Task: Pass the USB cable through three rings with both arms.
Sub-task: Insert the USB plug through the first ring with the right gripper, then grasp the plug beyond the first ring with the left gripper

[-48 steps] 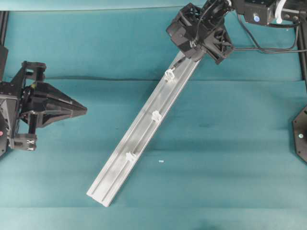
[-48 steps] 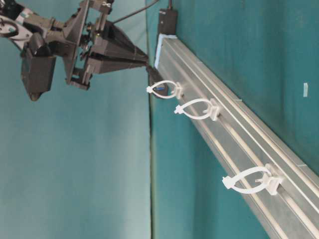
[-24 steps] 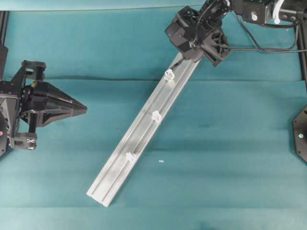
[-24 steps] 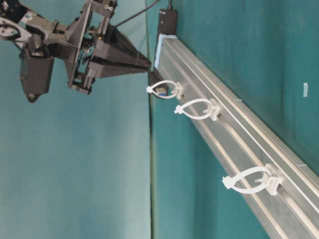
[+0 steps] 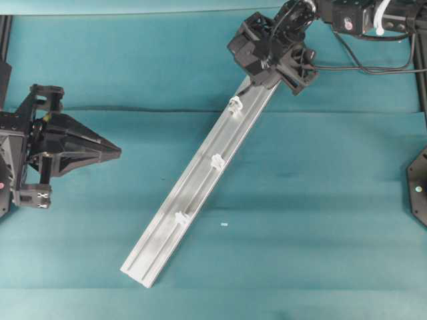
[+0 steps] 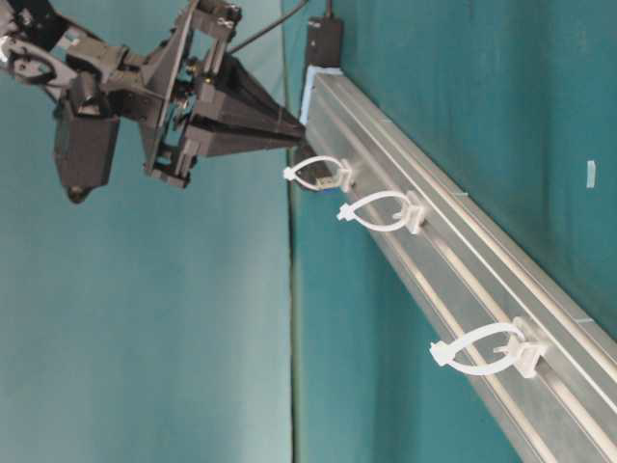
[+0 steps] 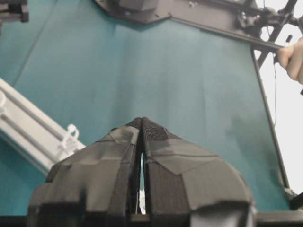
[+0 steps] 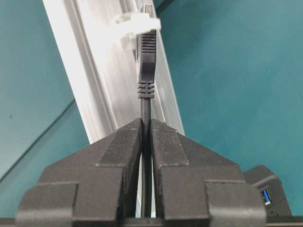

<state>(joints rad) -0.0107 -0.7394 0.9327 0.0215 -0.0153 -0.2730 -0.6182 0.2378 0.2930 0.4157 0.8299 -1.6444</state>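
Losing the rail's point(image 5: 200, 181) top end under the right gripper point(image 5: 257, 79), we see it angled down, clamped on the USB cable point(image 8: 146, 101), plug tip inside the first ring point(image 8: 135, 22). Left gripper point(image 5: 115, 153) waits level, pinched shut, empty.

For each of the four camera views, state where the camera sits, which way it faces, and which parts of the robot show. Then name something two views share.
Overhead exterior: above, facing down on the rail; left gripper and right gripper both show.
Table-level exterior: low, sighting along the rail past the three rings; only the right gripper shows.
Left wrist: on the left arm, looking past its shut gripper at the teal cloth.
Right wrist: on the right arm, looking past its gripper clamping the USB cable.
Shared: table-level and right wrist views both show the plug at the first ring.
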